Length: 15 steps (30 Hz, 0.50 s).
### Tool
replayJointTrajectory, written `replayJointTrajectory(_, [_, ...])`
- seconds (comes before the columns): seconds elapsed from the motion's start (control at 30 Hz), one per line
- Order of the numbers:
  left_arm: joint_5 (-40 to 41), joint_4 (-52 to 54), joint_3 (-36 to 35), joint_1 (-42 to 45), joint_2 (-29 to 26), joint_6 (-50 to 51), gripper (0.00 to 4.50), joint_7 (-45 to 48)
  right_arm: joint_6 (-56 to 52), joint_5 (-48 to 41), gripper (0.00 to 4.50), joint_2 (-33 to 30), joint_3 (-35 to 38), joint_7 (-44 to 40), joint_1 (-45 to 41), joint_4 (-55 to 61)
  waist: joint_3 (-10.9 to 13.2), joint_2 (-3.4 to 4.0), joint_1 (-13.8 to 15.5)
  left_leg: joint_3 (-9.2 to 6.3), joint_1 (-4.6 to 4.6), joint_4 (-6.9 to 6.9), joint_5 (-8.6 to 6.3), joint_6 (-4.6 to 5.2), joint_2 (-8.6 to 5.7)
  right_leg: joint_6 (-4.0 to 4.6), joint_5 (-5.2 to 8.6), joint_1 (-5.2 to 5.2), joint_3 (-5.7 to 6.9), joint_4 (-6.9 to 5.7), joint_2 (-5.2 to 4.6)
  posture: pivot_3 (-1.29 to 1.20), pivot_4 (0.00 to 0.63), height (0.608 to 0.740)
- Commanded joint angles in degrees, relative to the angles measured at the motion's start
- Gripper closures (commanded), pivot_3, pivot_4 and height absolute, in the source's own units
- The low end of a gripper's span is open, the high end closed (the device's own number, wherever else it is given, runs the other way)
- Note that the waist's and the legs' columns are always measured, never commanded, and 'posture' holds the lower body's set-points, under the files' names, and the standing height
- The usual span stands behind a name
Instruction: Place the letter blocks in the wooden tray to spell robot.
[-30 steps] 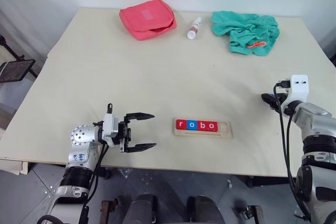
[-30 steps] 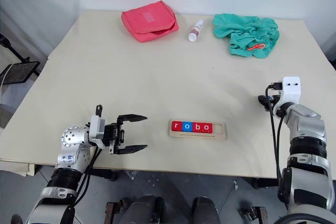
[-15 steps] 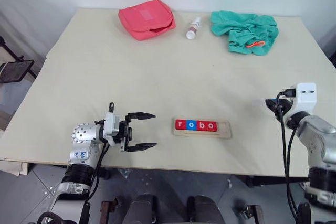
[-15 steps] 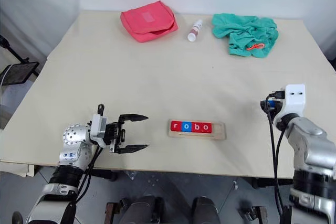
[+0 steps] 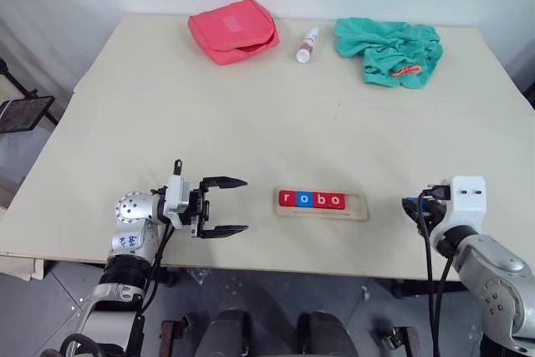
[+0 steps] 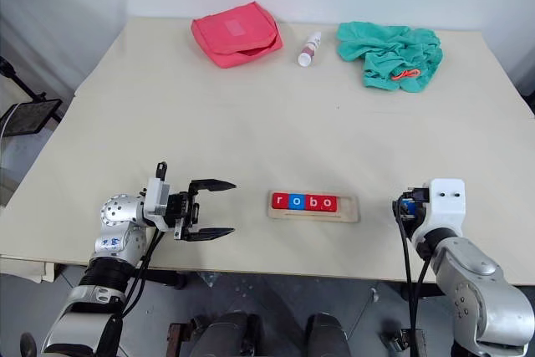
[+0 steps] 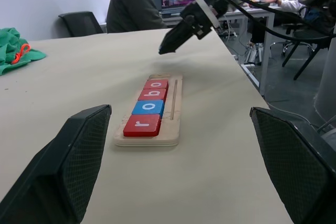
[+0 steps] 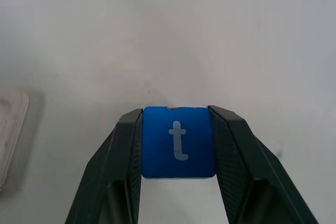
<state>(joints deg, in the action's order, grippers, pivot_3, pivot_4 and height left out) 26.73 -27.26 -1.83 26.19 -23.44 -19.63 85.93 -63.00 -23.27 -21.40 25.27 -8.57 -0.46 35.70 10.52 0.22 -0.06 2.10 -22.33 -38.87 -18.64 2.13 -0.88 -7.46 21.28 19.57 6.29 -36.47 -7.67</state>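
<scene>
- last step by the look of it: the right gripper (image 8: 178, 145) is clamped on the blue t block (image 8: 178, 141), held just above the table (image 5: 251, 114) at about 3 o'clock from the tray (image 5: 355, 206).
- left gripper (image 5: 226, 206) hangs wide open and empty at the tray's 9 o'clock.
- the tray sits near the front edge, long axis running 9 to 3, with r, o, b, o (image 5: 312, 199) filling its left part.
- free slot is the 3 o'clock end, so i'd guess the t goes in there next, letter upright like the rest.
</scene>
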Motion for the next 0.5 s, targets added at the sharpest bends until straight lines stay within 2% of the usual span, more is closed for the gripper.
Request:
replayJointTrajectory(0.03, [0.65, 0.69, -0.42, 0.35, -0.39, -0.45, 0.00, 1.53, 0.85, -0.14, 3.04, 0.92, 0.34, 0.82, 0.46, 2.28, 0.00, 0.00, -0.02, 0.00, 0.01, 0.00, 0.00, 0.00, 0.00, 0.00, 0.00, 0.00, 0.00, 0.00, 0.01, 0.00, 0.150, 0.740])
replayJointTrajectory(0.3, [0.67, 1.15, -0.47, 0.23, -0.56, -0.15, 0.00, 1.26, 2.08, 0.04, 3.04, 1.83, -1.37, 0.98, 1.52, 2.64, 0.00, 0.00, -0.02, 0.00, 0.02, 0.00, 0.00, 0.00, 0.00, 0.00, 0.00, -0.01, -0.04, 0.00, 0.00, 0.00, 0.150, 0.740])
replayJointTrajectory(0.33, [0.65, 1.16, -0.46, 0.25, -0.56, -0.15, 0.00, 1.23, 2.31, 0.01, 2.33, 1.71, -1.47, 0.85, 1.60, 2.84, 0.00, 0.00, -0.03, 0.00, 0.02, 0.00, 0.00, 0.00, 0.00, 0.00, 0.00, -0.01, -0.04, 0.00, 0.00, 0.00, 0.150, 0.740])
replayJointTrajectory(0.5, [0.66, 1.09, -0.46, 0.38, -0.47, -0.16, 0.00, 1.18, 3.46, -0.61, 0.77, 1.23, -0.98, 0.29, 1.45, 3.83, 0.00, 0.00, -0.02, 0.00, 0.02, 0.00, 0.00, 0.00, 0.00, 0.00, 0.00, -0.01, -0.04, 0.00, 0.00, 0.00, 0.150, 0.740])
